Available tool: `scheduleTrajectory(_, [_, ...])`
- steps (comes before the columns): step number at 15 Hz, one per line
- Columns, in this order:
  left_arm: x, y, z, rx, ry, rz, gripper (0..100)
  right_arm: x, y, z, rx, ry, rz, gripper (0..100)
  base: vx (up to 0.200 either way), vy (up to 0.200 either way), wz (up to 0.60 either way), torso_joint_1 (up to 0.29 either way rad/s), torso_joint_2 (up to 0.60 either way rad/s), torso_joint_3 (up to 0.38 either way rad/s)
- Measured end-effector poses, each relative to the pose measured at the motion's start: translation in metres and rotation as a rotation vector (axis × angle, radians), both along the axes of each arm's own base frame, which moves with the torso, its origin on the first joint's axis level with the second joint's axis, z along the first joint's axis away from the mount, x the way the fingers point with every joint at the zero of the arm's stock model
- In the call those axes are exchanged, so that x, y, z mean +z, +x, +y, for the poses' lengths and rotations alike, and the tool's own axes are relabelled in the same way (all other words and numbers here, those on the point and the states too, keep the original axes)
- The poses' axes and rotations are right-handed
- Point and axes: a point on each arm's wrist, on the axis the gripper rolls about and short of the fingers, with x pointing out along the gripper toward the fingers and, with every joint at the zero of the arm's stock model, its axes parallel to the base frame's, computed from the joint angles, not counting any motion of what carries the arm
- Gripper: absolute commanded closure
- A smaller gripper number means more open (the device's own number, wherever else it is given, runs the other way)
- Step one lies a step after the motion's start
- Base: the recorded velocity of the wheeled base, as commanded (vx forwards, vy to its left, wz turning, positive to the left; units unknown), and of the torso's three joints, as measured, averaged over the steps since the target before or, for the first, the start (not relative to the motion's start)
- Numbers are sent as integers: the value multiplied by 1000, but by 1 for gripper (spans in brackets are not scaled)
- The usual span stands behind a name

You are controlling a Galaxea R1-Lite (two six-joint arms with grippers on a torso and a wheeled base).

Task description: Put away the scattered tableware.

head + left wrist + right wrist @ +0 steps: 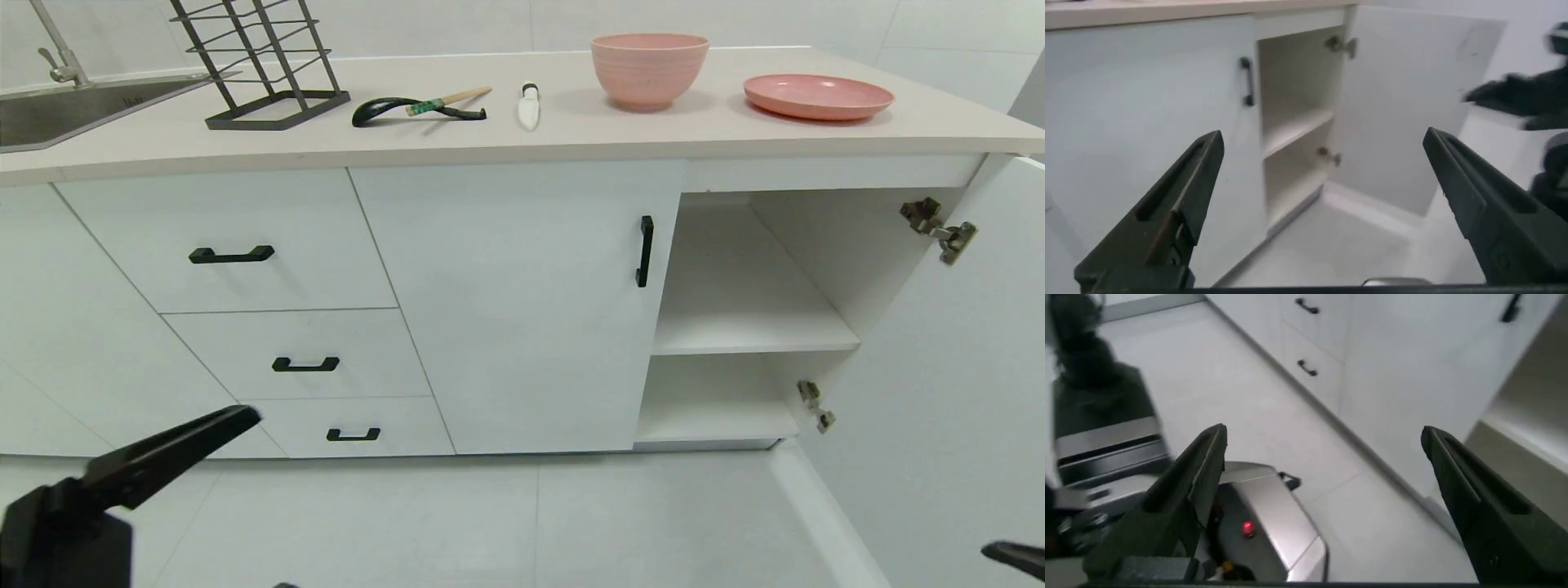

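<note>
On the countertop lie a pink bowl, a pink plate, a small white utensil with a black end, a black spoon and chopsticks with a green band resting across it. My left gripper is open and holds nothing. It hangs low above the floor in front of the cabinet, and one of its fingers shows at the lower left. My right gripper is also open and holds nothing, low at the far right near the open door.
A black wire rack and a sink sit at the counter's left. The right cabinet door stands open, baring two white shelves. The middle door with its black handle and three drawers are closed.
</note>
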Motion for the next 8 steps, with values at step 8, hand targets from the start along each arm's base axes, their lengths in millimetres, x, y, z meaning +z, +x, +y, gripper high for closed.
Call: scheduleTrajectory(8, [-71, -80, 53, 747, 118, 99, 0, -40, -55, -12, -697, 137, -31, 0, 0, 0, 0, 0, 0, 0])
